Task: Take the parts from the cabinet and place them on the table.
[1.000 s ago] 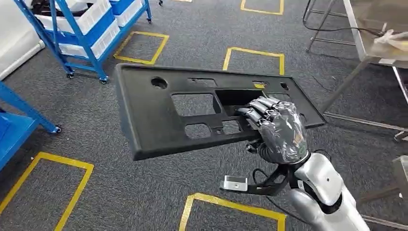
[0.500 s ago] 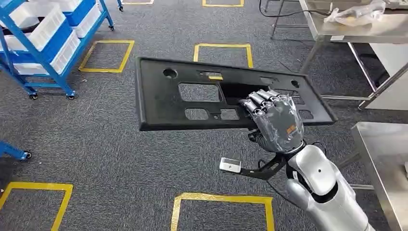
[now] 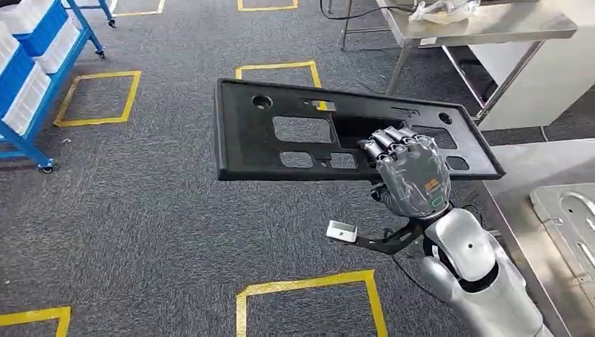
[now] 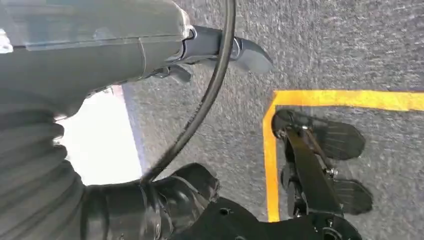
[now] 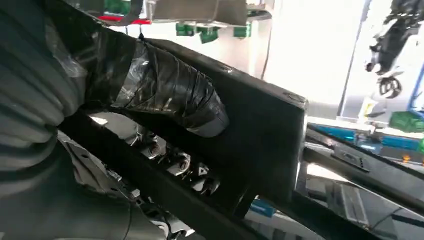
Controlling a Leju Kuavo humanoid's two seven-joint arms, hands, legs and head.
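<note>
A: Start at the fingers (image 3: 390,140). What are they doing?

B: On the right hand (image 3: 409,174) they hook over the near edge of a large cutout in the black panel (image 3: 245,140), curled down into the opening. The right wrist view shows the taped thumb (image 5: 170,95) pressed flat against the panel's face, with the fingers wrapped on the opposite side of a bar of the part. So the hand is grasping the panel.

A: And where is the panel itself?

B: Held up in the air above the grey carpet (image 3: 140,210), roughly level, its long side running across the head view. It has several rectangular cutouts and a round hole near the far left corner. Its right end reaches toward a steel table (image 3: 523,189) at the lower right, where a pale metal part (image 3: 572,217) lies.

A: What about the left hand?

B: The left wrist view shows the left hand (image 4: 125,55) over the carpet, with one grey finger stretched straight out. The hand as a whole is released.

A: Anything else around?

B: Yellow tape squares (image 3: 98,98) mark the floor, a blue rack with white bins (image 3: 31,77) stands at the far left, and a second steel table (image 3: 484,28) with a clear plastic bag (image 3: 445,8) on it is at the top right
</note>
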